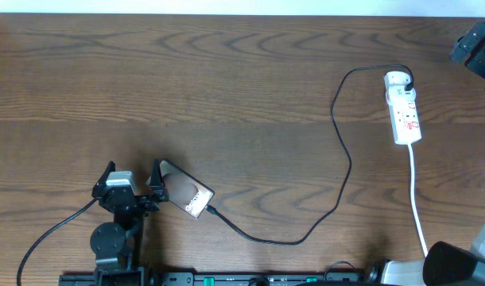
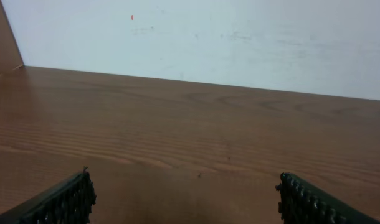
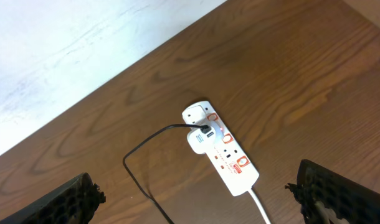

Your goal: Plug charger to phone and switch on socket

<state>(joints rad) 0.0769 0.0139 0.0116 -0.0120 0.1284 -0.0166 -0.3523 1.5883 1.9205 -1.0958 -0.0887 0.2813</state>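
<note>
Two ends of the charger [image 1: 351, 163] look seated: its tip meets the lower-right edge of the phone [image 1: 187, 193], which lies on the wooden surface [image 1: 226, 87] at the lower left of the overhead frame, and its white plug sits in the socket [image 1: 402, 107] at upper right. The left hand [image 1: 132, 173] is spread wide and empty, one finger just beside the phone's end. The right hand [image 3: 205, 199] hangs spread above the socket, pinching nothing. What's left, I'd say, is the switch. Red-ringed rockers show in the right wrist view, but whether any is on, I cannot tell.
</note>
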